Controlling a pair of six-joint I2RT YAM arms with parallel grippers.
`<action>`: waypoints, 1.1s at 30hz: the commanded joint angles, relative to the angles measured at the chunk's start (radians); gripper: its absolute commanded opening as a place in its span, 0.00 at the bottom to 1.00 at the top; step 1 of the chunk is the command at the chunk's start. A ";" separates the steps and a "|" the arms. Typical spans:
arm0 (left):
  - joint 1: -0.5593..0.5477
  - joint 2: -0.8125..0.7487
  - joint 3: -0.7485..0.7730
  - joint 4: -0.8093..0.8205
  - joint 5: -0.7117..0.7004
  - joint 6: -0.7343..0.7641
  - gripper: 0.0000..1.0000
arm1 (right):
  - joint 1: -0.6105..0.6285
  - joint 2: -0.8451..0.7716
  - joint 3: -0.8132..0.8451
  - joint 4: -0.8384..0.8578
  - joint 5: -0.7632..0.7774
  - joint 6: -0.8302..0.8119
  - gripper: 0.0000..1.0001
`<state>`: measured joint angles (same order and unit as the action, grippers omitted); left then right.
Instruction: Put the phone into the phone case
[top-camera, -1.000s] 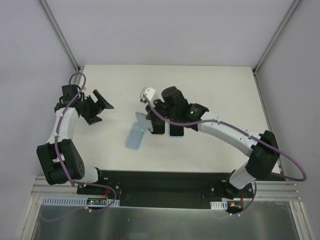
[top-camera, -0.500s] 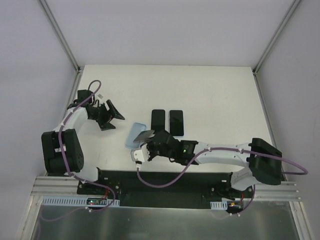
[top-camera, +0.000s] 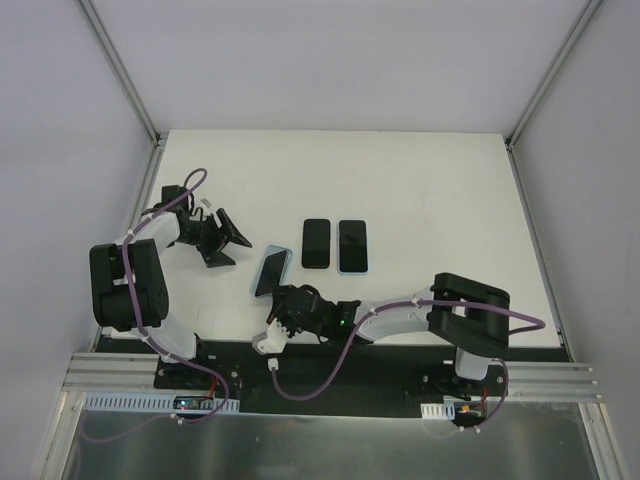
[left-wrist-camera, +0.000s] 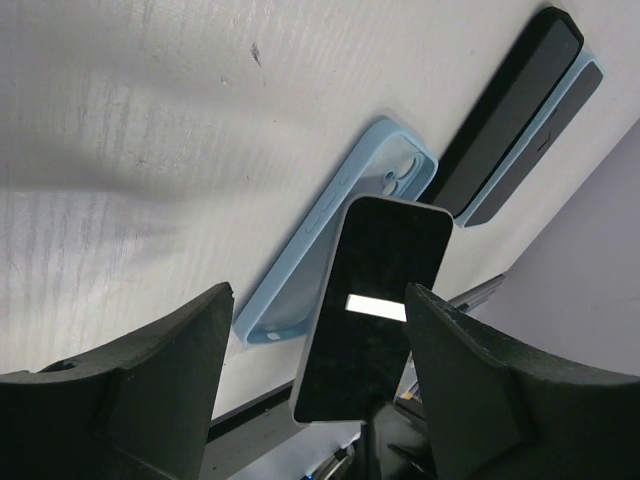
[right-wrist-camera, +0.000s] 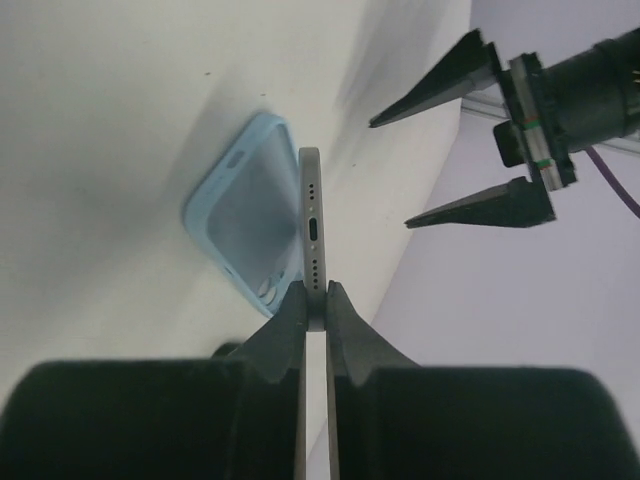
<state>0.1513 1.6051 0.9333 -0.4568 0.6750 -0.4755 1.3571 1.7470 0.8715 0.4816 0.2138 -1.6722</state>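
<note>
Top external view: on the white table (top-camera: 450, 180), the action sits close to the near edge, left of the middle. The right gripper (top-camera: 275, 298) is closed tightly on the phone (top-camera: 271, 272) and pinches its near short end, where the port is. The long axis of the phone runs from the near edge toward the far edge, leaning a little right. The phone is tilted, with its dark screen turned up and toward the left edge.

The left gripper (top-camera: 240, 252) has its fingers spread wide and holds nothing.

The light blue case (left-wrist-camera: 320, 225) lies flat with its open side up, partly hidden under the phone. I cannot tell whether they touch, and the phone is not seated in it.

Nearer the middle, a black phone (top-camera: 316, 243) lies beside a second phone (top-camera: 352, 246), which has a light blue rim.
</note>
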 joint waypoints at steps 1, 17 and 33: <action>-0.013 0.006 -0.011 0.003 0.017 -0.006 0.68 | 0.014 0.055 -0.011 0.178 0.071 -0.121 0.02; -0.078 0.023 -0.074 0.061 0.005 -0.083 0.52 | 0.063 0.181 -0.048 0.364 0.171 -0.093 0.02; -0.150 -0.037 -0.189 0.104 -0.183 -0.170 0.16 | 0.060 0.215 -0.028 0.394 0.245 -0.024 0.05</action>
<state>0.0059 1.6199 0.7807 -0.3492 0.5488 -0.6182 1.4155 1.9591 0.8150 0.8001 0.4328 -1.7306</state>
